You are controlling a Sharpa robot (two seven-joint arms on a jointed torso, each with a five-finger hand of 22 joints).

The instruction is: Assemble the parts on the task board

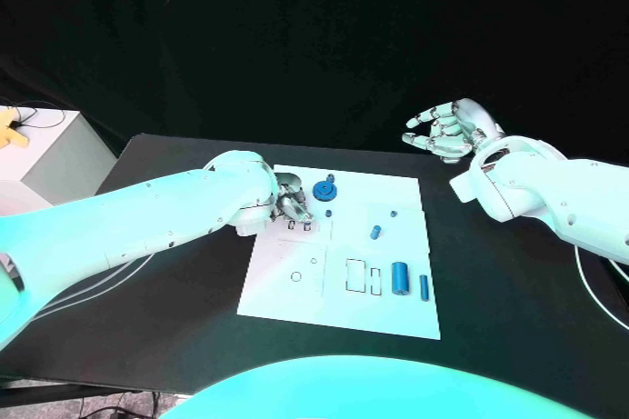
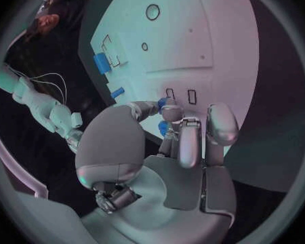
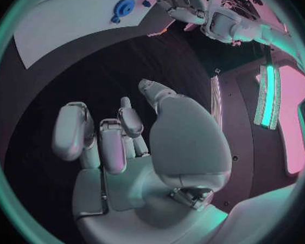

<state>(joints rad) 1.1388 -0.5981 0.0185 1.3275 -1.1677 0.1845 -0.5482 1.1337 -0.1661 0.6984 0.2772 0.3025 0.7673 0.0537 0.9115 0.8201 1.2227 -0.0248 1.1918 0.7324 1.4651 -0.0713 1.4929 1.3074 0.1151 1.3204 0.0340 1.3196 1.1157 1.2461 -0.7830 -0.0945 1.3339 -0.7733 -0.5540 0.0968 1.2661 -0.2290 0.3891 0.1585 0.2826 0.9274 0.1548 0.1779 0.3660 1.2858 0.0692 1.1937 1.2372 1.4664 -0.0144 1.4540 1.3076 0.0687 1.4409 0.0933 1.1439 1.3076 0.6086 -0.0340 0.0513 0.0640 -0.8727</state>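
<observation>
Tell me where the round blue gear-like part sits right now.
In the head view the round blue gear-like part lies on the white task board, near its far edge, just right of the left hand.

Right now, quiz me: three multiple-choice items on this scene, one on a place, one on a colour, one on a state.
1. The round part lies: A) at the far end of the task board, beside the left hand; B) at its near end; C) off it.
2. Its colour: A) red; B) yellow; C) blue.
3. The right hand: A) holds a part; B) is open and empty; C) presses the board.
Answers: 1A, it sits by the far edge; 2C, plainly blue; 3B, fingers apart, nothing held.
</observation>
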